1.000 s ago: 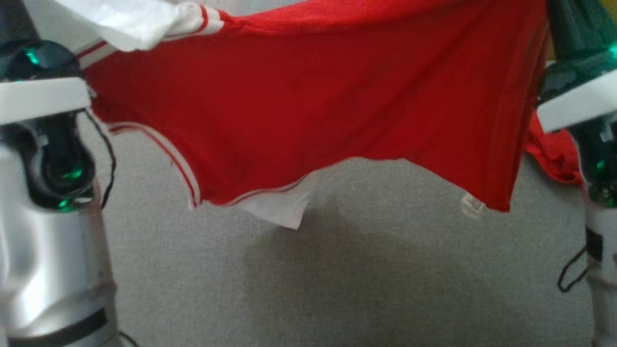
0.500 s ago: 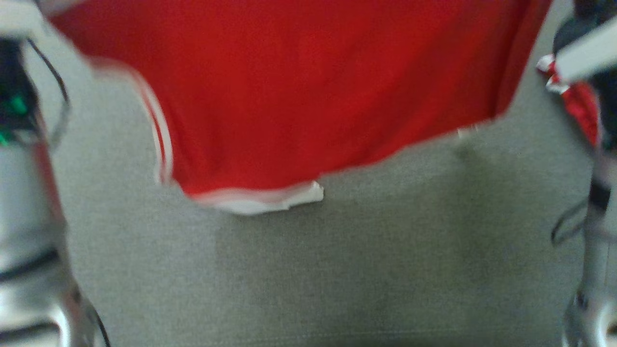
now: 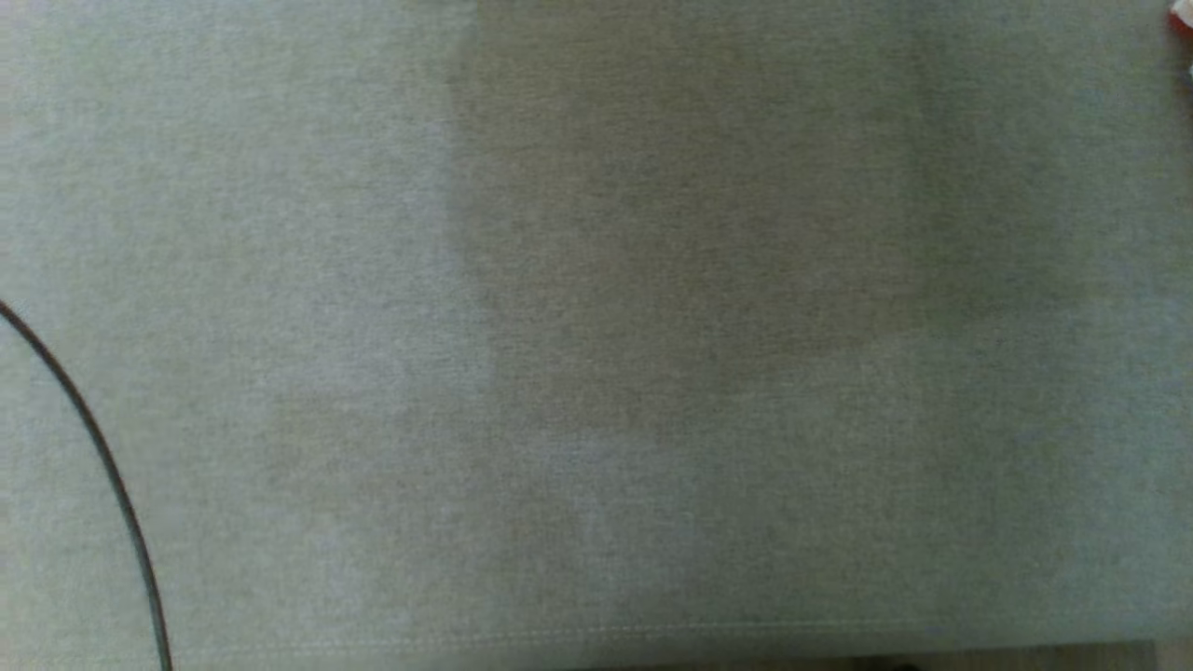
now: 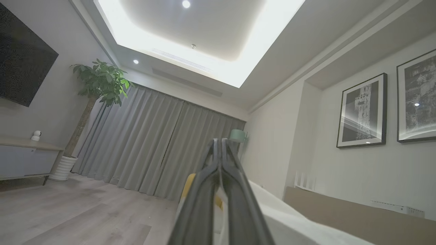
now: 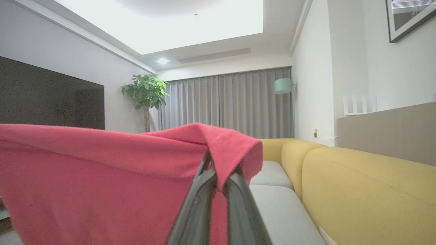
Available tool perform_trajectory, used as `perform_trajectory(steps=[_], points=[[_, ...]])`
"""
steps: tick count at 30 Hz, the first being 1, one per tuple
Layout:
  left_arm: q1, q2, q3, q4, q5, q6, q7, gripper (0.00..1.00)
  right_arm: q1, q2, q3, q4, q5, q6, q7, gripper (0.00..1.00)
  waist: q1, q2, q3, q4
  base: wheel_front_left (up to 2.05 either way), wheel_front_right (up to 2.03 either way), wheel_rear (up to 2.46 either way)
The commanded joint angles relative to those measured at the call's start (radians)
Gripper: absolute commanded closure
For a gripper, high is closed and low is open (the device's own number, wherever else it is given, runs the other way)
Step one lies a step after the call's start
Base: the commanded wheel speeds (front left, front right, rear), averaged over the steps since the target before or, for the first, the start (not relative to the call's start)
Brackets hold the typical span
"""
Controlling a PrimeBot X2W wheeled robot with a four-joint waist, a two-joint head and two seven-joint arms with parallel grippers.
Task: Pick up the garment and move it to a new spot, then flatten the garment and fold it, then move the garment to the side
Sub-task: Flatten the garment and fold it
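The garment is red and hangs in a broad sheet to the left in the right wrist view. Its folded edge drapes over the tips of my right gripper, which is shut on it. A red speck of the garment shows at the head view's top right corner. My left gripper points up into the room with its dark fingers pressed together. White cloth spreads from them to the lower right and seems pinched between them.
Below lies a grey sofa cushion with a seam along its near edge and a thin black cable at the left. A yellow sofa back runs along the right. Beyond are curtains, a potted plant and wood floor.
The whole head picture has shifted. The red garment and both arms, which filled its top and sides, have slid out over the top edge, leaving bare grey cushion.
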Motion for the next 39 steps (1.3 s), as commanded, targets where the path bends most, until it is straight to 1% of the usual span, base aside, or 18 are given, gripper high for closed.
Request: perform_trajectory(steps=[1,4,8,12,13,14,16,20,25,31,32,36,39], points=[[-0.032,0.061,0.015,0.002,0.001,-0.008,-0.012,1.0,-0.022,0.003,0.015,0.025,0.02,-0.001,-0.063,1.0,-0.0004,0.0001,0.0,0.012,0.0,0.0,0.0],[0.007,0.043,0.003,0.039,-0.006,-0.019,-0.018,1.0,-0.003,-0.008,0.059,0.114,0.069,-0.001,-0.135,1.0,-0.0004,0.0001,0.0,0.03,0.0,0.0,0.0],[0.147,-0.002,-0.016,0.016,-0.027,-0.023,-0.018,1.0,0.09,-0.035,0.124,0.221,0.133,-0.001,-0.158,1.0,-0.0004,0.0001,-0.004,0.062,0.0,0.0,0.0],[0.36,-0.026,-0.081,-0.032,-0.064,-0.023,-0.019,1.0,0.229,-0.056,0.222,0.291,0.199,-0.001,-0.124,1.0,-0.0004,0.0001,-0.028,0.093,0.0,0.0,0.0],[0.413,-0.025,-0.096,-0.042,-0.071,-0.023,-0.019,1.0,0.261,-0.063,0.249,0.299,0.22,-0.001,-0.105,1.0,-0.0004,0.0001,-0.036,0.098,0.0,0.0,0.0],[0.413,-0.025,-0.096,-0.042,-0.071,-0.023,-0.019,1.0,0.261,-0.063,0.249,0.299,0.22,-0.001,-0.105,1.0,-0.0004,0.0001,-0.036,0.098,0.0,0.0,0.0],[0.52,-0.023,-0.129,-0.047,-0.085,-0.023,-0.019,1.0,0.333,-0.083,0.311,0.304,0.26,-0.001,-0.063,1.0,-0.0004,0.0001,-0.061,0.108,0.0,0.0,0.0],[0.7,0.009,-0.203,-0.057,-0.092,-0.023,-0.019,1.0,0.455,-0.144,0.448,0.272,0.334,-0.001,0.03,1.0,-0.0004,0.0001,-0.113,0.118,0.0,0.0,0.0],[0.862,0.069,-0.287,-0.105,-0.089,-0.023,-0.019,1.0,0.544,-0.255,0.581,0.176,0.431,-0.001,0.107,1.0,-0.0004,0.0001,-0.171,0.12,0.0,0.0,0.0],[0.99,0.143,-0.358,-0.189,-0.077,-0.023,-0.019,1.0,0.609,-0.381,0.723,0.048,0.525,-0.001,0.183,1.0,-0.0004,0.0001,-0.22,0.108,0.0,0.0,0.0],[1.028,0.163,-0.382,-0.218,-0.072,-0.023,-0.019,1.0,0.626,-0.413,0.757,0.017,0.552,-0.001,0.2,1.0,-0.0004,0.0001,-0.236,0.103,0.0,0.0,0.0],[1.094,0.198,-0.425,-0.275,-0.069,-0.024,-0.019,1.0,0.661,-0.47,0.825,-0.036,0.591,-0.001,0.225,1.0,-0.0004,0.0001,-0.271,0.096,0.0,0.0,0.0],[1.137,0.22,-0.434,-0.306,-0.069,-0.024,-0.019,1.0,0.693,-0.506,0.863,-0.067,0.621,-0.001,0.232,1.0,-0.0004,0.0001,-0.299,0.091,0.0,0.0,0.0]])
